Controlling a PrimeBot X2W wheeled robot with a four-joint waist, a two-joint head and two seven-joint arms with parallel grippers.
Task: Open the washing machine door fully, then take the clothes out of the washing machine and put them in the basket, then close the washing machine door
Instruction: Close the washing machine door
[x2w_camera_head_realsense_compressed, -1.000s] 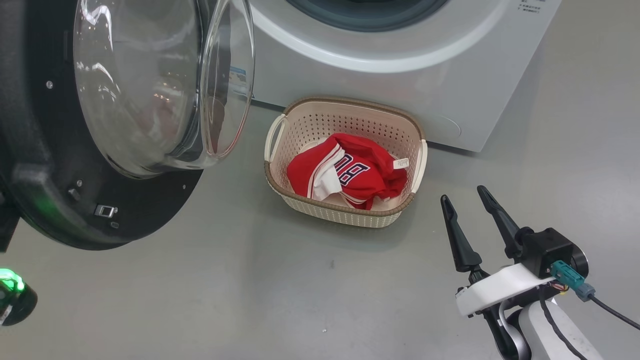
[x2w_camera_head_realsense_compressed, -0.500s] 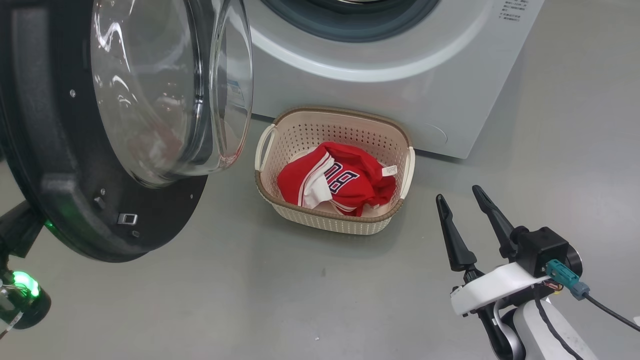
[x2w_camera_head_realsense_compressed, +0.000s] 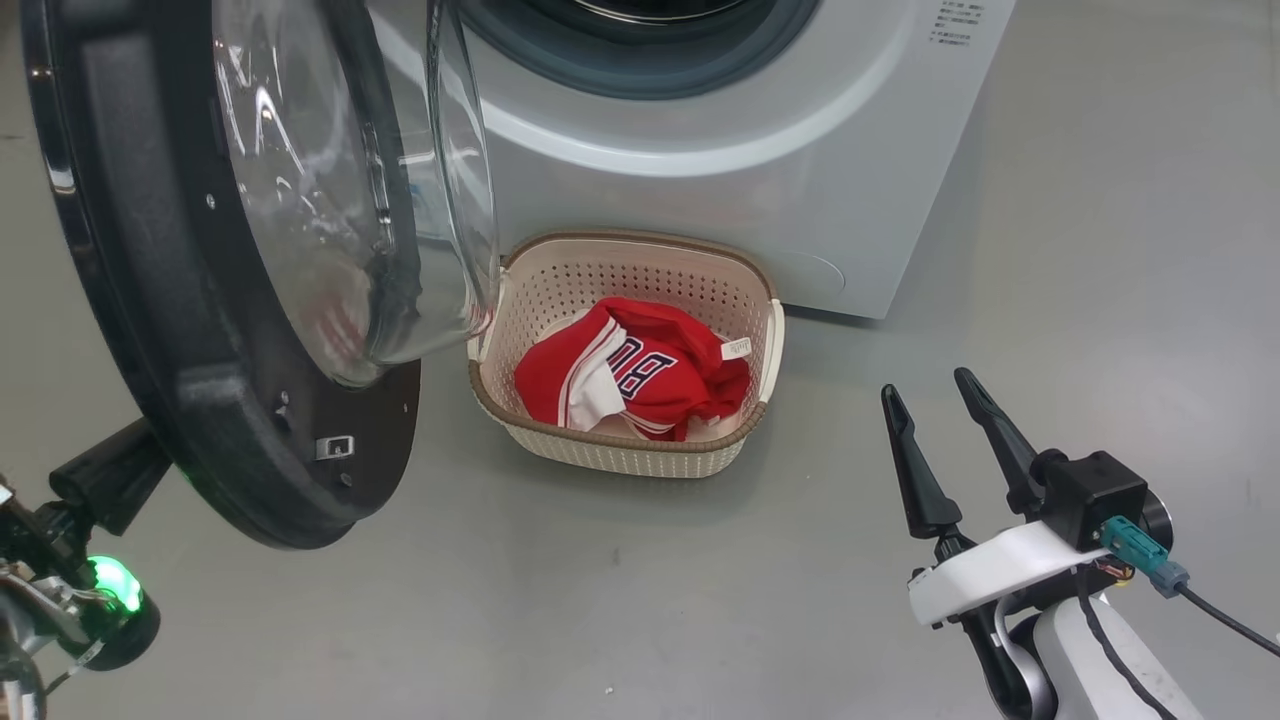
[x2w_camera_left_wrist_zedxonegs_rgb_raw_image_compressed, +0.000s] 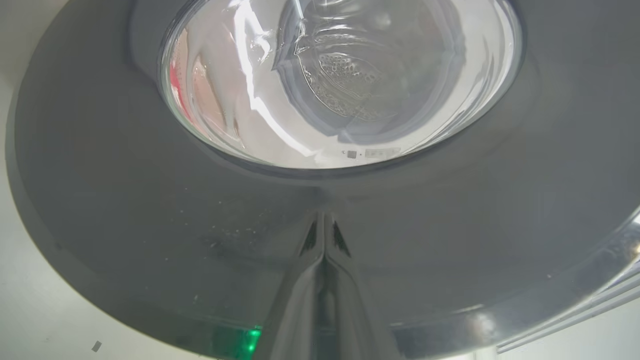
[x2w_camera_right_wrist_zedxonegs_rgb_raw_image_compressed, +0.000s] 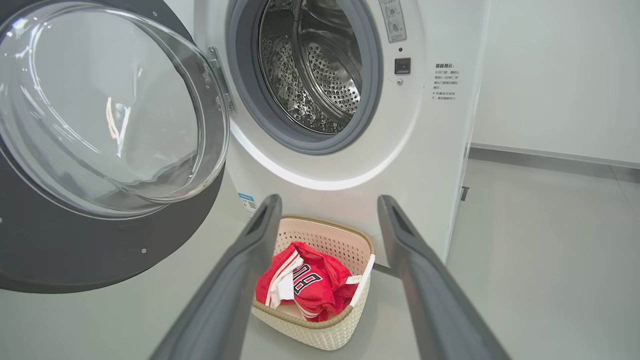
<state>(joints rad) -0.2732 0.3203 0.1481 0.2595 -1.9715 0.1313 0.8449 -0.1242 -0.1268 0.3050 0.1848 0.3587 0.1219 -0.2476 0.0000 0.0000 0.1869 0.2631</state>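
Red clothes (x2w_camera_head_realsense_compressed: 560, 375) are lying in a cream perforated basket (x2w_camera_head_realsense_compressed: 620, 460) beyond the spread right gripper (x2w_camera_head_realsense_compressed: 925, 385) — left gripper (x2w_camera_left_wrist_zedxonegs_rgb_raw_image_compressed: 322, 257), pressed together, touching glossy black door (x2w_camera_left_wrist_zedxonegs_rgb_raw_image_compressed: 150, 225).

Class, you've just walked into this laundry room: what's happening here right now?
The left tool, shut, has its tips against the glossy outer face of the washing machine door, which stands partly open. The red clothes lie in the basket on the floor in front of the washing machine, and what shows of the drum looks empty. The right tool hangs open above the floor, right of the basket, holding nothing.
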